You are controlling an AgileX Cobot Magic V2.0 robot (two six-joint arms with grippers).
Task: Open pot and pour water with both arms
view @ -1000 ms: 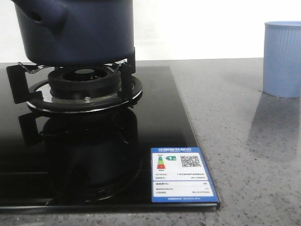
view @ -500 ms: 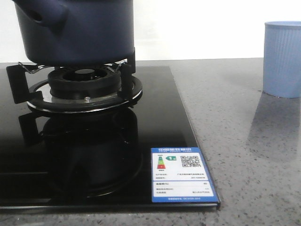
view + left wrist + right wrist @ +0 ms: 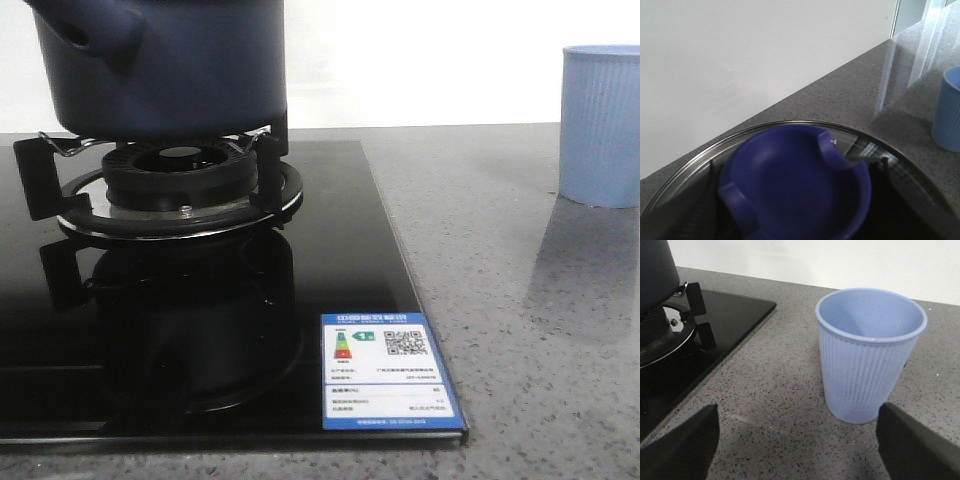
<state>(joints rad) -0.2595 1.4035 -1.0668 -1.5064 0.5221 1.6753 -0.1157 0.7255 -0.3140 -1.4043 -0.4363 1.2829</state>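
While one pot (image 3: 165,65) sits on one burner (image 3: 180,185), one cup (image 3: 867,352) apart, right jaws spread, left jaws' state unclear.

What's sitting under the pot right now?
The pot rests on the black trivet above the burner of the glass hob. The pot's underside is hidden.
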